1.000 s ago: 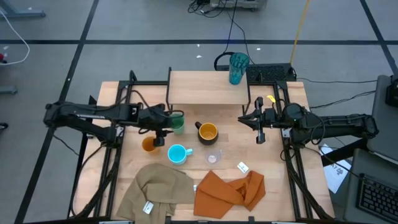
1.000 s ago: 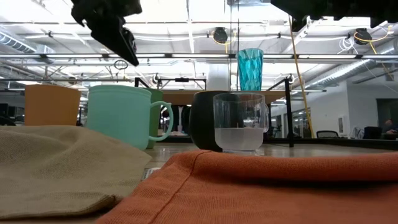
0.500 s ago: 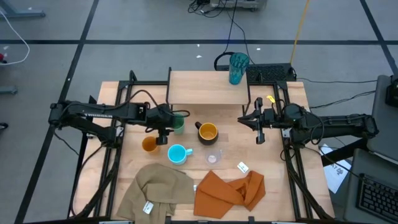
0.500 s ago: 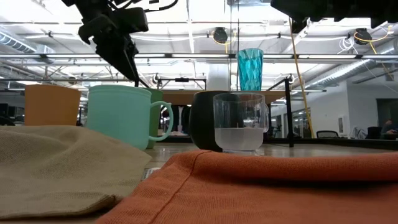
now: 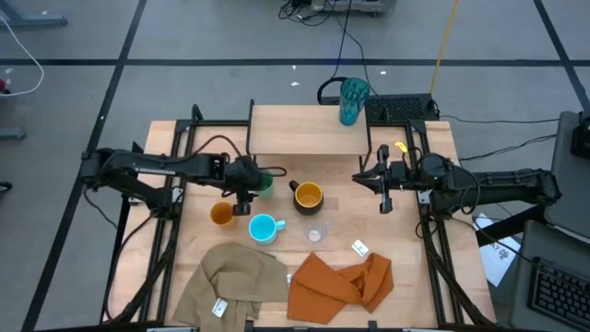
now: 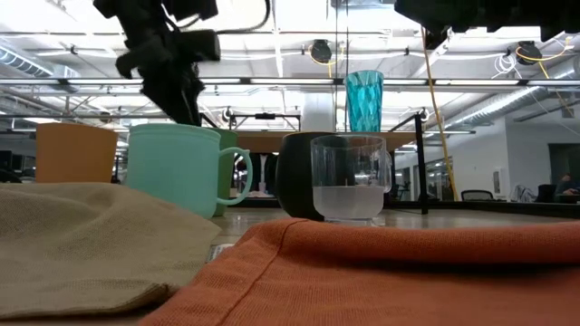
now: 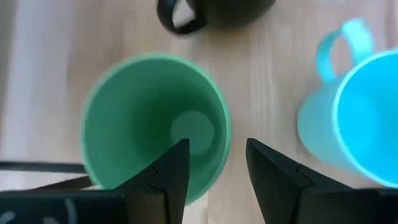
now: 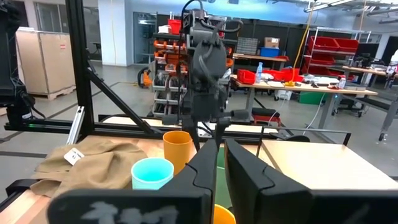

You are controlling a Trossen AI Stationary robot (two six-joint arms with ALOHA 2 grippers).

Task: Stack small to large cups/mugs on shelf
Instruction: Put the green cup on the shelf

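Standing upright on the table, mouth up, long axis vertical: green cup (image 5: 265,182), smooth and round-rimmed, sitting at about ten o'clock from the black mug (image 5: 306,195). Hovering directly over it, left gripper (image 5: 245,192), fingers (image 7: 171,171) parted and straddling the rim at the cup's side facing the light blue mug (image 5: 264,228), one finger inside the mouth, one outside, not yet clamped on the wall. Pointing its handle toward two o'clock, the light blue mug, just beside the small orange cup (image 5: 220,214) at its ten o'clock. Showing a yellow-orange inside and a handle toward ten o'clock, the black mug. Sitting at five o'clock from the black mug, the small clear cup (image 5: 316,233), glassy and see-through.

Standing tall at the shelf's (image 5: 295,130) one o'clock corner, the ribbed teal tumbler (image 5: 352,100); lying bare, the rest of the light-wood board.

Waiting at three o'clock over the table, right gripper (image 5: 386,199), fingers pressed together, holding nothing.

Lying crumpled along the six o'clock edge, a tan cloth (image 5: 235,281) and an orange cloth (image 5: 341,282), soft and woven.
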